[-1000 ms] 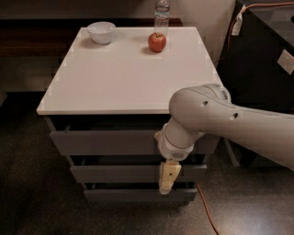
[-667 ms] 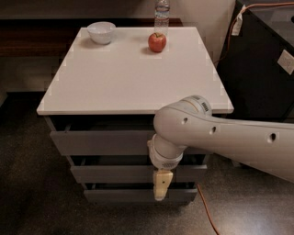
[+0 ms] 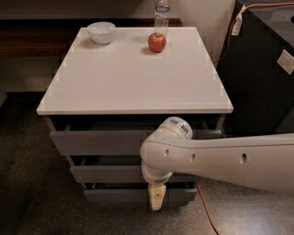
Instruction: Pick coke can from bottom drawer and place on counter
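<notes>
Tool point(image 3: 156, 201) hangs off the white arm point(image 3: 220, 158), low in front of the bottom drawer point(image 3: 115, 195), right of that front's centre. It points down, and its cream tip overlaps the drawer face. Can't tell how far open it is, but it isn't holding anything.

Coke can isn't visible; the drawer interior is hidden from this angle.

On the white bench point(image 3: 128, 78), all at the far edge: white bowl point(image 3: 101, 32) on the left, red apple point(image 3: 157, 42) near centre, and water bottle point(image 3: 161, 11) just behind the apple.

Readable writing: none. The bottle label, the wrist sticker point(image 3: 177, 123) and the white tag point(image 3: 286, 61) on the black cabinet point(image 3: 262, 87) are all illegible. Orange cable point(image 3: 207, 213) runs along the floor at right.
</notes>
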Controlling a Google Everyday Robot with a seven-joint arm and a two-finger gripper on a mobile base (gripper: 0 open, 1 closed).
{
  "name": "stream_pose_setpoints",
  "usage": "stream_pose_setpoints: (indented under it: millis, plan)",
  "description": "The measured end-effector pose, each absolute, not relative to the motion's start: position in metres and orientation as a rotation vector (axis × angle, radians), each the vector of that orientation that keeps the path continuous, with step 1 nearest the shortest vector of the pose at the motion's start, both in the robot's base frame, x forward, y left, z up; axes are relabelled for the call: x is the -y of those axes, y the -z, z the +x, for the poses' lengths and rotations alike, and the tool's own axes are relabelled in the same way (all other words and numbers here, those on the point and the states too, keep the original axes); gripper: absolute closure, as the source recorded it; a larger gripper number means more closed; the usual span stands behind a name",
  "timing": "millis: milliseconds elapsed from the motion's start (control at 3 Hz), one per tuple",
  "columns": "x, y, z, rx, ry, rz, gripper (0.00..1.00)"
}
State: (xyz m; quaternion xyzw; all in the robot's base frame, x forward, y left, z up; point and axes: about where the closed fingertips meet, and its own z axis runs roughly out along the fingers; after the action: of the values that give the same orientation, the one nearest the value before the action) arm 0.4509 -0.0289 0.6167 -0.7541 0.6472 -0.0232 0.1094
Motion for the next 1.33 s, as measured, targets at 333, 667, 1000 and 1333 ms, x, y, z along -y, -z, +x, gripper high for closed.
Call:
stream_pose_setpoints:
  millis: [333,667,1000,1333]
  plan:
    - [0.016,-0.59,0.458,-1.923,0.019,-2.206,0.0]
    - [0.0,-0.557,0.469,-1.918,-0.009,-2.204,0.0]
    - [-0.012,-0.523,0.481,-1.915,-0.035,-2.193,0.0]
    - [-0.026,-0.492,0.48,-1.891,-0.05,-2.206,0.0]
